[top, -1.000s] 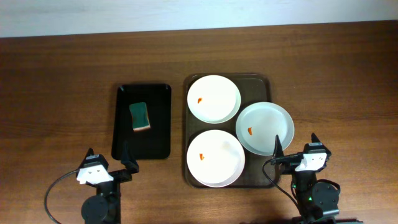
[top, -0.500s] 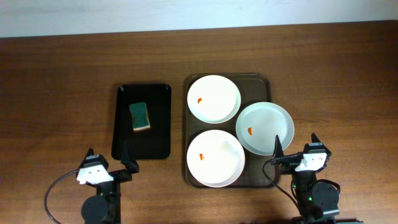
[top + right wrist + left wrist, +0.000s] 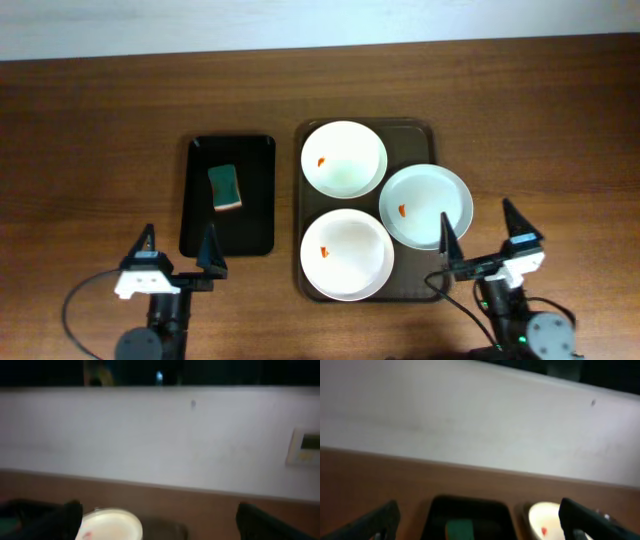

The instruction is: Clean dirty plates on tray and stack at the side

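Arms are raised, left pincer (image 3: 180, 248) and right pincer (image 3: 483, 238) agape, empty.

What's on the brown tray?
Three white plates, each with an orange-red smear: top plate, right plate, bottom plate. The right plate overhangs the tray rim. Anything under the plates is hidden.

Left claw (image 3: 179, 245) spread wide, empty, right claw (image 3: 478, 228) likewise, both pointing forward
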